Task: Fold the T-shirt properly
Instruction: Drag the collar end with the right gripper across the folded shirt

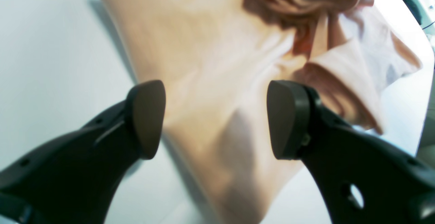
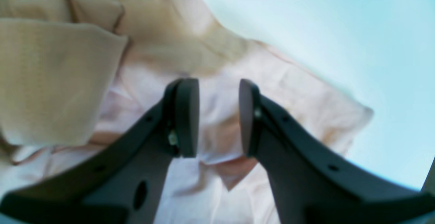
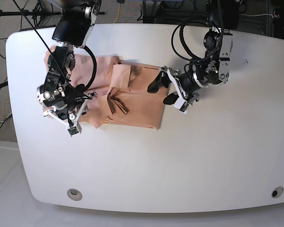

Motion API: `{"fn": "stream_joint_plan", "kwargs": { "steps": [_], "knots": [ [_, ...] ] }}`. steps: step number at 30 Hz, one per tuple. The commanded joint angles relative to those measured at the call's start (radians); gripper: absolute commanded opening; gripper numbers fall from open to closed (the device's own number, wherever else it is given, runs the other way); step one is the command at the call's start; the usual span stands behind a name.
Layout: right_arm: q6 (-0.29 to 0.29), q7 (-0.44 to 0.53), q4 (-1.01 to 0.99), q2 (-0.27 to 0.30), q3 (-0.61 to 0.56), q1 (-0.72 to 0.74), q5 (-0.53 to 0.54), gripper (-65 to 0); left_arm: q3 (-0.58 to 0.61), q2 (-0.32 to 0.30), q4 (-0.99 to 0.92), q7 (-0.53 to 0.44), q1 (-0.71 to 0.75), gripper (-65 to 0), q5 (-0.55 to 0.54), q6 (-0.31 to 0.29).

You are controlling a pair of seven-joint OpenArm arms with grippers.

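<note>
T-shirt [image 3: 132, 101]: one, rumpled, lying on the white surface [image 3: 203, 151]
Left claw [image 1: 217, 118]: spread wide, empty, at the shirt's edge
Right claw [image 2: 217, 117]: partly parted over cloth, gripping nothing

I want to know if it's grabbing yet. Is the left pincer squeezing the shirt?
No, the left pincer is wide open, with the T-shirt lying unpinched beyond it.

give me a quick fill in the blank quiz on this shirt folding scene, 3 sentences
1. The T-shirt lies wrinkled on a table whose colour is ____.
2. The left gripper has its jaws ____, with nothing held between them.
3. The right gripper hangs over the shirt with ____ clamped between its pads.

Missing words: white; open; nothing
</note>
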Motion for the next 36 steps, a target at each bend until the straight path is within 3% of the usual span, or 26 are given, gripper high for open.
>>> {"fn": "stream_joint_plan", "kwargs": {
  "steps": [1,11,20,30,36],
  "knots": [
    [-0.001,-0.008,0.071,0.001,-0.002,0.022,0.051,-45.2,0.0,0.003,0.003,-0.027,-0.017,-23.0,-0.022,-0.009],
    [-0.001,-0.187,0.214,-0.004,-0.004,0.019,0.278,-45.2,0.001,0.003,0.0,-0.065,-0.011,-23.0,-0.02,-0.009],
    [-0.012,-0.235,0.22,-0.004,-0.085,-0.009,0.482,-45.2,0.001,0.003,0.0,-0.065,-0.011,-23.0,-0.02,-0.009],
    [-0.012,-0.234,0.217,-0.051,-0.249,-0.041,0.471,-45.2,0.001,0.003,0.0,-0.065,-0.011,-23.0,-0.02,-0.009],
    [-0.012,-0.227,0.174,-0.099,-0.294,-0.038,0.382,-45.2,0.001,0.003,0.0,-0.065,-0.011,-23.0,-0.02,-0.009]
  ]
}}
